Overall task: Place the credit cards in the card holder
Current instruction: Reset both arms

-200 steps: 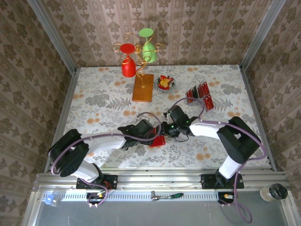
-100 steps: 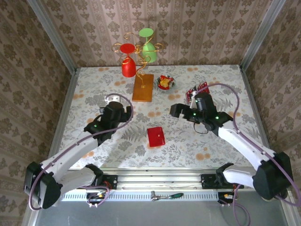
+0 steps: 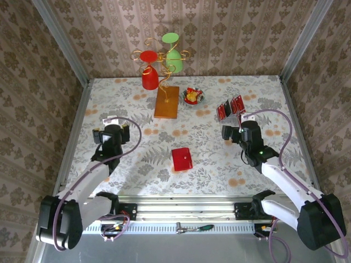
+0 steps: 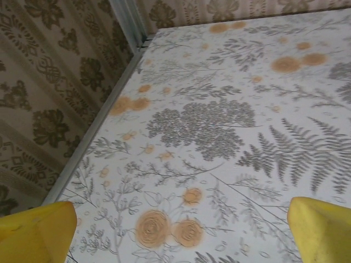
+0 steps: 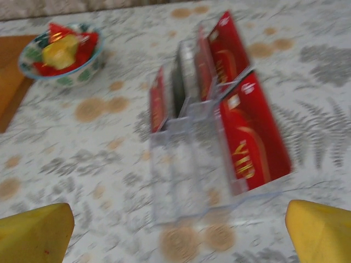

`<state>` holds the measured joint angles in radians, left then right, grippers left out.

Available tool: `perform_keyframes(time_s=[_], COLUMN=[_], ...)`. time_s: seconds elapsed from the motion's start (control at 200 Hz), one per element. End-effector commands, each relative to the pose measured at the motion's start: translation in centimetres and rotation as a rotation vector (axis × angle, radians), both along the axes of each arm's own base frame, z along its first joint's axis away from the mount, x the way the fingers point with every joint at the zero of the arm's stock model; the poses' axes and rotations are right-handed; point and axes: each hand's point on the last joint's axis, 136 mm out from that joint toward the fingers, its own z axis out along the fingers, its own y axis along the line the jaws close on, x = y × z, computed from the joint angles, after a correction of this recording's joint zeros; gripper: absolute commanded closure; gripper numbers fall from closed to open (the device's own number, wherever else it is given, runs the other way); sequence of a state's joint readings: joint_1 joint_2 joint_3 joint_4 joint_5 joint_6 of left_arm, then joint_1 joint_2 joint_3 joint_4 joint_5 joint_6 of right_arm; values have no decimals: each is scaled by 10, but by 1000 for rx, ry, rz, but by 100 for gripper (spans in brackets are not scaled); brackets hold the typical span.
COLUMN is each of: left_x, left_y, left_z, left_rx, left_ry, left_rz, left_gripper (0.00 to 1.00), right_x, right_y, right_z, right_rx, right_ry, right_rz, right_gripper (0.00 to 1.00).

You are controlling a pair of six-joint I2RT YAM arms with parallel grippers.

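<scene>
The card holder [image 3: 181, 159], a flat red wallet, lies on the flowered cloth at the table's middle with neither gripper near it. The credit cards [image 3: 230, 108], mostly red with gold markings, stand in a clear rack at the back right. In the right wrist view the credit cards [image 5: 252, 137] sit blurred just ahead of my fingers. My right gripper [image 3: 233, 130] [image 5: 178, 233] hovers just short of the rack, open and empty. Far to the left, my left gripper [image 3: 112, 127] [image 4: 180, 233] is open over bare cloth, its yellow fingertips [image 4: 35, 233] wide apart.
A bowl of red-yellow sweets [image 3: 193, 96] [image 5: 60, 52] stands left of the cards. An orange wooden slab [image 3: 166, 102] carries a wire stand with a red cup [image 3: 149, 76] and a green cup [image 3: 174, 60]. The metal wall rail [image 4: 104, 118] runs close on the left.
Both arms have drawn back from the card holder, the left to the far left, the right toward the cards. The right gripper has opened. The card holder stays put.
</scene>
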<state>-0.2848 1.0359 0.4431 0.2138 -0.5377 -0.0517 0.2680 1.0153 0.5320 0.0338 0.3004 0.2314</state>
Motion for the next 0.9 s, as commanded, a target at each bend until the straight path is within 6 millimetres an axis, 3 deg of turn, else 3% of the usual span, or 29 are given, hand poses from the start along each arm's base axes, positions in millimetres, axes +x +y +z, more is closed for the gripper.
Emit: perform_keyframes(time_s=[0.0,0.15,0.305,0.47,0.675,0.895], left_x=[9,15,26,39,54,58], left_y=[4,6,3,2,3,11], left_z=[2,-23,-18,-20,-36,-48], left_rx=[80,114,115,99,57,-32], left_ry=[-71,-87,-160,-174,-162,-130], left_rz=[-10,-4,-33,-76,-113,-120], left_gripper=[0,0,0,0,0,0], right_x=[11,20,25,36,44,47], right_y=[-37,-48,-55,-45,-38,-46], right_z=[5,-18,-37,-29,-23,-48], right_rx=[-115,-107,-100,-89,-82,-76], right_ry=[-90,-75,-57,-140,-232,-286], right_rz=[-138,-152,-161,-69,32,1], right_gripper=[0,0,0,0,0,0])
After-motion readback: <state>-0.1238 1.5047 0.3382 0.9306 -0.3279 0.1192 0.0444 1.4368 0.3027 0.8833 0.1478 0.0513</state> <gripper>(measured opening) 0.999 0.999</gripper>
